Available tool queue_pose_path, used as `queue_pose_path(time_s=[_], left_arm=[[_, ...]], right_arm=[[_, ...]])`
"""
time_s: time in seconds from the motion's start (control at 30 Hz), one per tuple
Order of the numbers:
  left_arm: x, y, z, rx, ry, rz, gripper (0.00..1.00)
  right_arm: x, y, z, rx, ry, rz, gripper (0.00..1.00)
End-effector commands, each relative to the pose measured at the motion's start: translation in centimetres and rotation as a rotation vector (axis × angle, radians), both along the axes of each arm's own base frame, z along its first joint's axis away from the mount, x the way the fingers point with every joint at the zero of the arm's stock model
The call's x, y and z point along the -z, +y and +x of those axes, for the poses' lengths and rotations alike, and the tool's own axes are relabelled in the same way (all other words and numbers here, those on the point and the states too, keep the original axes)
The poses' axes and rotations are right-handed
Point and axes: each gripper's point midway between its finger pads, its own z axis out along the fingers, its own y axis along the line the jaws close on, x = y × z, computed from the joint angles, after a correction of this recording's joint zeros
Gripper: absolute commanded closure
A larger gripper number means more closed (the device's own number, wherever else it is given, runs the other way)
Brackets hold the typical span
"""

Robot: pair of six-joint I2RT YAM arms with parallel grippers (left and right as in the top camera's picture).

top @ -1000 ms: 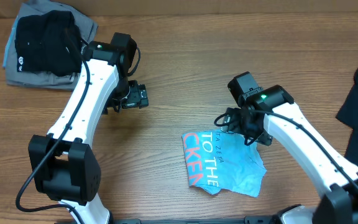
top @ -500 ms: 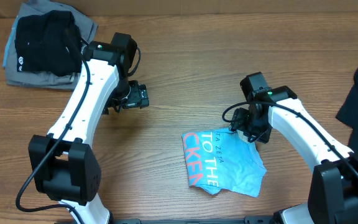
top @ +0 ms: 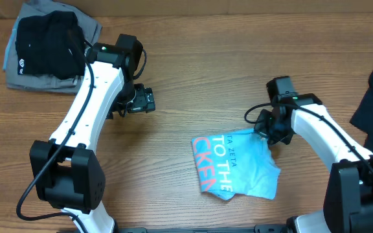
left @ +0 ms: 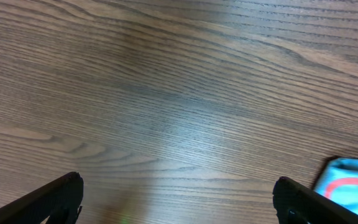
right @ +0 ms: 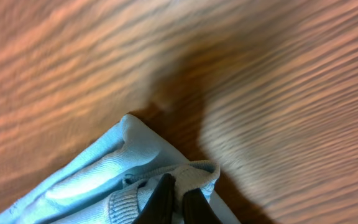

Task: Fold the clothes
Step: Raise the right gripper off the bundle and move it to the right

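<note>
Right wrist view shows a soft, light blue cotton T-shirt (right: 92, 183), its ribbed hem bunched where the right fingers (right: 164, 198) are clamped on one corner. Overhead adds red and white lettering on the folded rectangle, lying on the wood-grain table (top: 186, 77) near the arm-base edge. The right arm (top: 322, 139) bends down to it. The left fingers (left: 58, 196) stand wide apart.

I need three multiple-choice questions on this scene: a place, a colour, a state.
1. Where is the black and grey pile in the overhead view? A centre; B bottom right; C top left.
2. The T-shirt is: A light blue; B yellow; C green.
3. The right gripper is: A wide open; B shut on the T-shirt; C over the pile.
Answers: 1 C, it lies at the top-left corner; 2 A, light blue cloth with red and white letters; 3 B, it pinches the shirt's edge.
</note>
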Motion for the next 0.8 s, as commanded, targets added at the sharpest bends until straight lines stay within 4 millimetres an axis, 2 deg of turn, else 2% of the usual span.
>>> queue_pose_path(time_s=[0.0,0.03,0.07,0.1,0.13,0.17,0.27,0.37,0.6,0.7,0.73,0.77], left_arm=[[-1.0,-0.4,-0.1,-0.002,-0.028,-0.011,0.00],[-1.0,-0.4,-0.1,-0.001,-0.029,-0.011,0.00],[-1.0,-0.4,-0.1,-0.002,-0.029,-0.011,0.00],[-1.0,-0.4,-0.1,-0.001,-0.031,-0.012,0.00],[-1.0,-0.4,0.0,-0.002,-0.032,-0.013,0.00],[-1.0,-0.4,0.0,-0.002,-0.033,-0.013,0.00],[-1.0,-0.4,0.0,-0.002,-0.035,-0.013,0.00],[-1.0,-0.4,0.0,-0.001,-0.034,-0.013,0.00],[-1.0,-0.4,0.0,-0.002,-0.035,-0.014,0.00],[-1.0,-0.5,-0.1,-0.001,-0.030,-0.020,0.00],[-1.0,-0.9,-0.2,-0.002,-0.024,-0.042,0.00],[-1.0,-1.3,-0.3,-0.002,-0.020,-0.063,0.00]], right_arm=[[0.2,-1.4,0.4,0.010,-0.011,-0.037,0.96],[0.2,-1.6,0.5,0.012,-0.013,-0.050,0.91],[0.2,-1.8,0.5,0.014,-0.015,-0.064,0.73],[0.2,-2.0,0.5,0.017,-0.016,-0.072,0.49],[0.2,-2.1,0.5,0.018,-0.017,-0.079,0.17],[0.2,-2.2,0.5,0.019,-0.017,-0.086,0.00],[0.0,-2.9,0.5,0.031,-0.018,-0.122,0.00],[-1.2,-3.8,0.0,0.117,0.021,-0.150,0.00],[-8.4,-3.5,-0.3,0.123,0.010,-0.123,0.00],[-9.7,-1.9,-0.8,0.036,-0.005,-0.033,0.00],[-9.7,0.2,-1.7,-0.072,0.019,0.084,0.04],[-9.6,1.4,-2.3,-0.122,0.038,0.149,0.12]])
